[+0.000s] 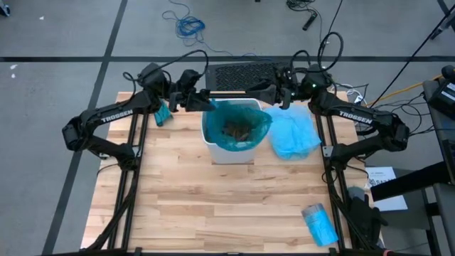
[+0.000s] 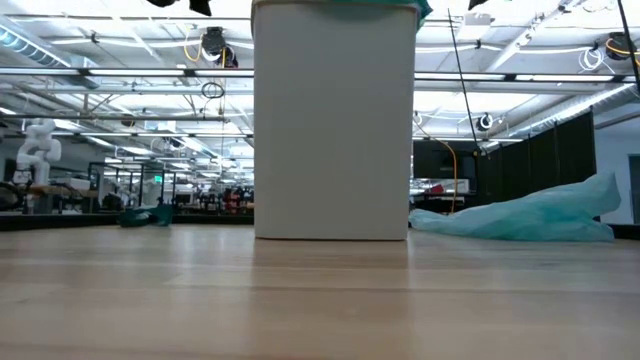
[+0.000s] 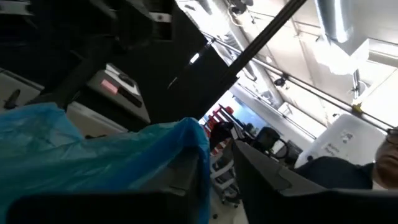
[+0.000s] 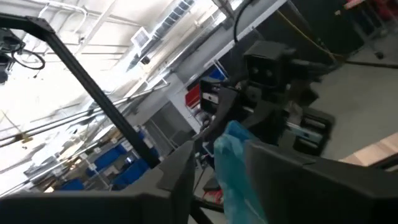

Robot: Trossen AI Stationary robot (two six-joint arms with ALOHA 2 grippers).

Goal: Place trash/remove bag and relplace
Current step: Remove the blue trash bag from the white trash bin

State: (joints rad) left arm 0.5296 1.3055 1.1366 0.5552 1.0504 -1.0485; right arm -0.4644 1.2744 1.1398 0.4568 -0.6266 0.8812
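Observation:
A white bin stands mid-table, lined with a teal-blue bag. Brown crumpled trash lies at the bag's bottom; the bottle, packet and blue scrap do not show. My left gripper is at the bin's far left corner, opening at the bag's rim. My right gripper is at the far right corner, also opening at the rim. In the low view the bin fills the middle, with both grippers out of sight above it. My left gripper is letting go of the bag's rim at the bin's far left corner, the two fingers parting. It comes roughly level from the table's left. The bag's body stays in the bin. My right gripper is letting go of the bag's rim at the bin's far right corner, the two fingers parting. It comes roughly level from the table's right. The rest of the bag stays in the bin.
A loose pale blue bag lies spread on the table right of the bin, low and flat in the low view. A blue bag pack lies near the right near corner. A small teal item sits under the left arm.

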